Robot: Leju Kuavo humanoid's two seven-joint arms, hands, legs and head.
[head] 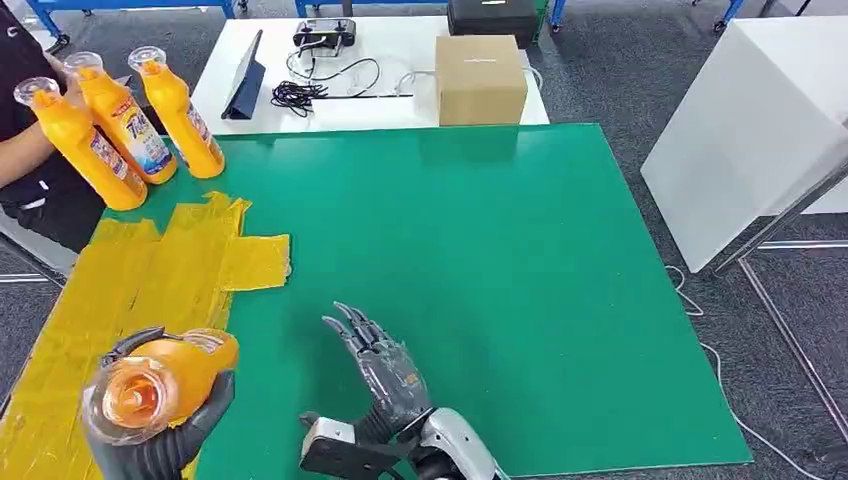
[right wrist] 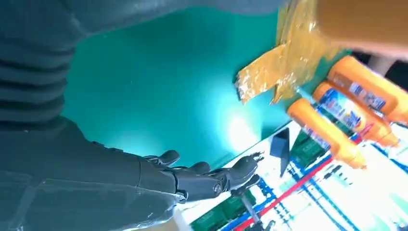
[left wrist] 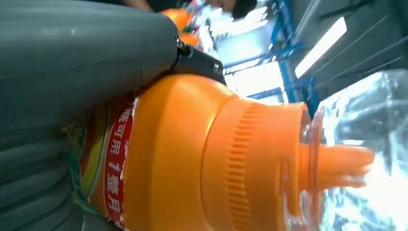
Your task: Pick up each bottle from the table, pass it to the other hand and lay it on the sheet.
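A bottle point(head: 165, 385) is held in the left hand point(head: 150, 440), high over the near end of the sheet point(head: 130, 290). The dark fingers are wrapped around its fat body, and its clear cap is pointed up at the head camera. In the left wrist view the bottle's point(left wrist: 192, 159) smooth orange plastic can be seen, with a ribbed ring under the cap and a red and white label on its side.

The right hand point(head: 385, 375) is held open beside it, over the green mat point(head: 480, 260). Its fingers are spread apart and nothing is held in them. In the right wrist view the fingers point(right wrist: 202, 175) are stretched out flat.

So the pass looks still to come for this bottle. It has not yet been laid down. No bottle is seen lying on the sheet.

Three more bottles point(head: 125, 125) are stood up at the far left corner, close together, next to a person's arm point(head: 25, 150). These are judged to be left to do, so most of the job is still ahead.

The sheet is yellow, thin and crinkly, like plastic wrap, with bumpy edges. The mat is flat and smooth. Past it, a brown box point(head: 480, 80) and some black wires point(head: 320, 90) are set on a white table point(head: 400, 45).
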